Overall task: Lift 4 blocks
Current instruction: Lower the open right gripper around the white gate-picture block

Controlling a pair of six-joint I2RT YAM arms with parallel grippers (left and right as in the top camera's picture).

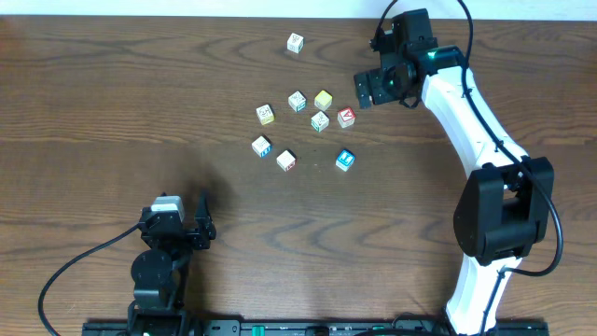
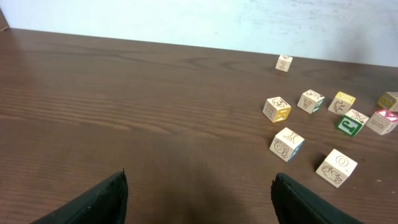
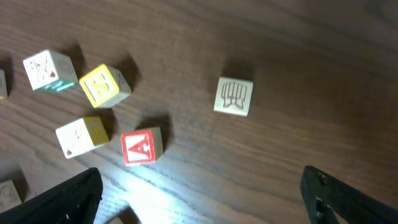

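Observation:
Several small cream blocks lie scattered at the table's middle: one with a green letter (image 1: 320, 120) (image 2: 352, 122), one with blue print (image 1: 261, 146) (image 2: 286, 144), one nearer the front (image 1: 286, 161) (image 2: 337, 167) and one with a blue face (image 1: 345, 161). A lone block (image 1: 295, 43) (image 3: 234, 96) sits farther back. My right gripper (image 1: 371, 79) (image 3: 199, 193) hovers open just right of the cluster, holding nothing. My left gripper (image 1: 177, 222) (image 2: 199, 193) stands open over bare wood near the front left, well short of the blocks.
A yellow-faced cube (image 1: 323, 100) (image 3: 106, 84) and a red-faced "A" cube (image 1: 346, 117) (image 3: 141, 148) sit among the blocks, the red one close to my right gripper's left finger. A white wall (image 2: 186, 18) bounds the table's far edge.

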